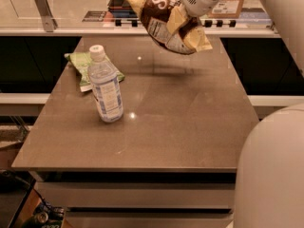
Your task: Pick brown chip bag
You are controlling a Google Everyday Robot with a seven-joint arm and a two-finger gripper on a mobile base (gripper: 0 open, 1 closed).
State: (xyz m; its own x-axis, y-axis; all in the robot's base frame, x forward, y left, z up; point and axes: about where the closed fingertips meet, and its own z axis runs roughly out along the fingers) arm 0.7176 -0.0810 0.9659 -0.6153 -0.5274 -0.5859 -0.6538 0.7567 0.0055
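Note:
The brown chip bag [164, 22] is dark brown with tan-yellow ends and white lettering. It hangs in the air well above the far part of the table, tilted, casting a shadow on the tabletop. My gripper [181, 19] reaches in from the upper right and is shut on the bag's right half, its fingers partly hidden by the crinkled foil.
A clear water bottle [105, 87] with a white cap stands upright on the left of the brown table [180, 127]. A flat green bag [83, 65] lies behind it. A counter with glass runs along the far edge. My arm's white body fills the lower right.

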